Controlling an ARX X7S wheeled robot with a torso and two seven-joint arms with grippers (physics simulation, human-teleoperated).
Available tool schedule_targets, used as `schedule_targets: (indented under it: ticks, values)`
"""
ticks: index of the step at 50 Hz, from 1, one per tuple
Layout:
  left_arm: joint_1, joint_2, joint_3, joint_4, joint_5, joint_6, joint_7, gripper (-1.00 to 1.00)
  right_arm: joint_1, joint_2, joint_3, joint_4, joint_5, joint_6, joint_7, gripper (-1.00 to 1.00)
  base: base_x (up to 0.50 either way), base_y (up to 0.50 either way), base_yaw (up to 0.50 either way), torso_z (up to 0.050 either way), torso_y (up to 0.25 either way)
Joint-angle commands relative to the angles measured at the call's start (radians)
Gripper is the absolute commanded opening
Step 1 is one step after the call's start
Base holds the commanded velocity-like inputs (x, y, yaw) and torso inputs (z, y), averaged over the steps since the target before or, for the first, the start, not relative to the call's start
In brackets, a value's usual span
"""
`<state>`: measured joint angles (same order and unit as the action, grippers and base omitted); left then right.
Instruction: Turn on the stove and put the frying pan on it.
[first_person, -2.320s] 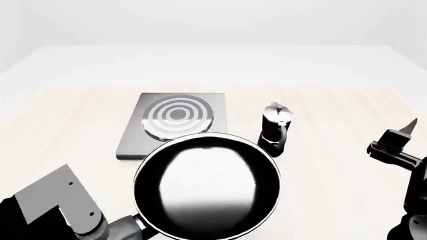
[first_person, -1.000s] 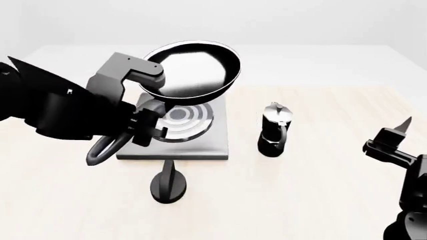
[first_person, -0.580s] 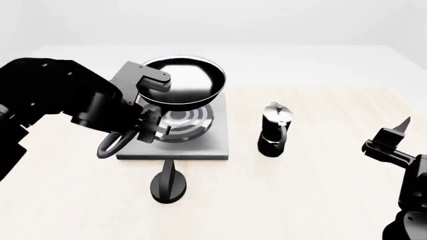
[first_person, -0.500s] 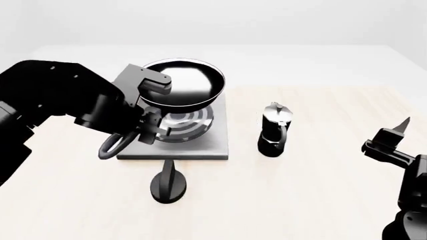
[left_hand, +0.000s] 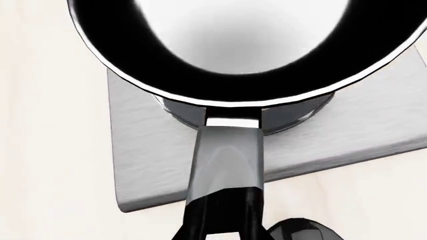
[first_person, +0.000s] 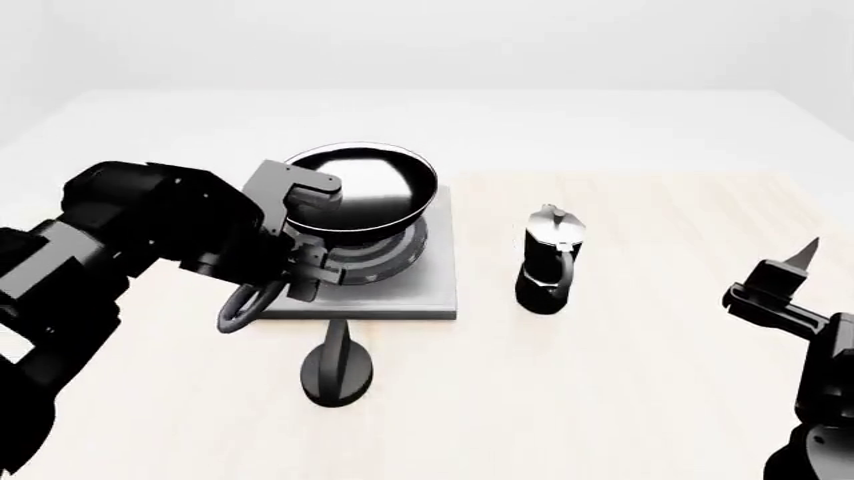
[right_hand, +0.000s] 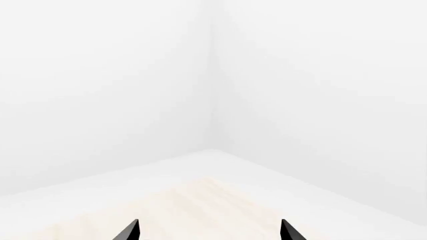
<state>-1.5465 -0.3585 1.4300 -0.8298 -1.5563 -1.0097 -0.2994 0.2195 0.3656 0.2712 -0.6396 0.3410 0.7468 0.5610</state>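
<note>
We grip the frying pan (first_person: 358, 187) by its handle with our left fingers (first_person: 304, 262) closed, holding it ahead of them over the stove (first_person: 416, 284) burner to set it down centred, while our right fingers (right_hand: 208, 231) wait open, well apart.

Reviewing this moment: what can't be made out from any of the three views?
- Left gripper: its grip on the frying pan handle is cut off in the left wrist view and masked by the arm in the head view.
- Stove burner: mostly covered by the pan; contact unclear.
- Right gripper: only its tips show.
</note>
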Motion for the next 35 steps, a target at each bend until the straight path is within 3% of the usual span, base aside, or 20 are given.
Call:
schedule_targets:
  ticks: [1,35]
  values:
    - [0.007,0.064,-0.04,-0.107,0.121,0.06,0.099,-1.0,0.006,-0.018,0.028,0.022,-0.007,-0.014,-0.032,1.0,0.0,0.0,0.0,0.0,0.01]
    - [0.087,0.121,-0.005,-0.291,0.13,0.008,0.223,-1.0,-0.001,-0.016,0.024,0.026,-0.001,-0.028,-0.027,1.0,0.0,0.0,0.0,0.0,0.001]
